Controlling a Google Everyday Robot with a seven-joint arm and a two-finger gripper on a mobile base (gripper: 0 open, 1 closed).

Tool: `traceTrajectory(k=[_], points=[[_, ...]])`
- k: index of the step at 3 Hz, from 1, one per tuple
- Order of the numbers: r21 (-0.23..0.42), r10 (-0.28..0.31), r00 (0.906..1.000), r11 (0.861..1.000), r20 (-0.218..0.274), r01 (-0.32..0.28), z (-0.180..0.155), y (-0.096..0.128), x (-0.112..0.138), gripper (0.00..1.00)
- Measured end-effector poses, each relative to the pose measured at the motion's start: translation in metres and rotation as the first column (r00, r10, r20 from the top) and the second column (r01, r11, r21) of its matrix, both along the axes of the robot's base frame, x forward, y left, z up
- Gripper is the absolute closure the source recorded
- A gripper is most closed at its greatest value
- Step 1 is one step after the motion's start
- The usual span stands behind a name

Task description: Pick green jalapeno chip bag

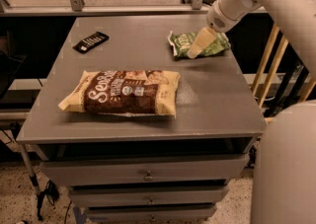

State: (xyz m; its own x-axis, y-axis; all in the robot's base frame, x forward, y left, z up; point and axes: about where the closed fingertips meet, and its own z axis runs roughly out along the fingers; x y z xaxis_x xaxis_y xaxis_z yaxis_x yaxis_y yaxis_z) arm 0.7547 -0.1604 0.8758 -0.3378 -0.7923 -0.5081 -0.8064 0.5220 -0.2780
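The green jalapeno chip bag lies flat at the far right of the grey tabletop, near the right edge. It is small and crinkly, with pale lettering. My gripper reaches down from the white arm at the upper right. Its pale tip lies over the middle of the green bag and hides part of it. The bag rests on the table.
A larger brown-and-cream snack bag lies at the front middle of the table. A black snack bar lies at the far left. Drawers sit below the top. Wooden slats stand to the right, and my white body fills the lower right.
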Motion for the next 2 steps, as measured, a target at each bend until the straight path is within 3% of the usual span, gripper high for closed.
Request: traceTrajectory(k=[2], points=[[-0.01,0.055,0.994,0.998,-0.095,-0.056,-0.034,0.024,0.007,0.0]])
